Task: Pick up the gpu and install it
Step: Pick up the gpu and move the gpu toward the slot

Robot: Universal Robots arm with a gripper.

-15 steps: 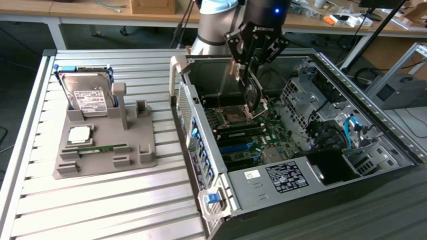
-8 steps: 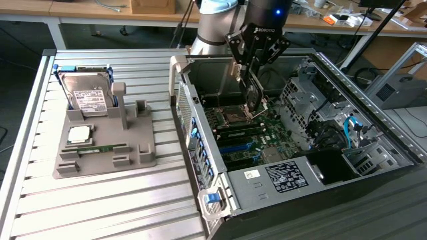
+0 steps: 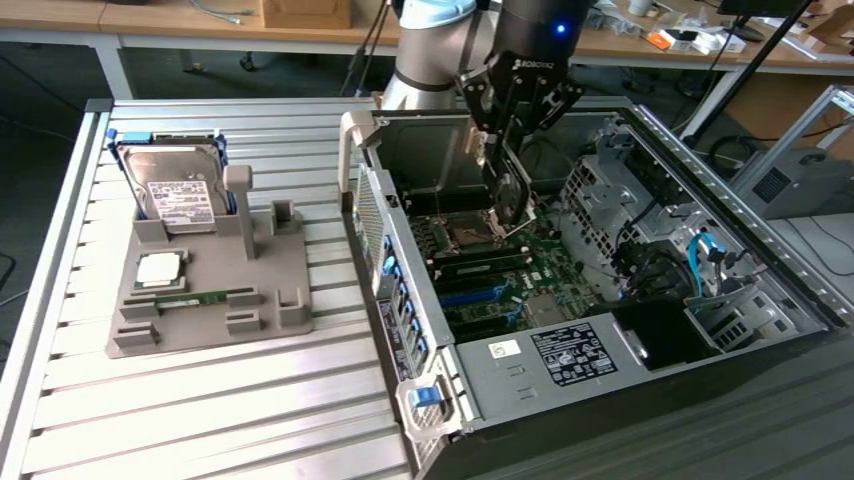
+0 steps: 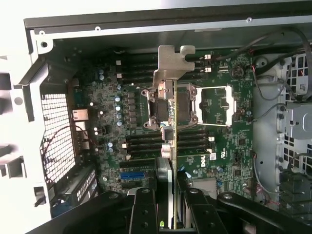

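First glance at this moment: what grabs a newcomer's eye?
The gripper, clamped on the gpu, hangs inside the open computer case, the card edge-on over the green motherboard. On the exterior view's left, a grey holder carries a silver hard drive propped at its far end.

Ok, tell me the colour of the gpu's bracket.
Silver-grey bare metal; the gpu shows it best in the wrist view.

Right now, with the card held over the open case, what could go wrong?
1. The gpu hangs from the gripper with its fan part lowest, well above the CPU socket frames; descending here could strike them.
2. Only the middle appears clamped, so the long card may swing or slip if it touches the motherboard.
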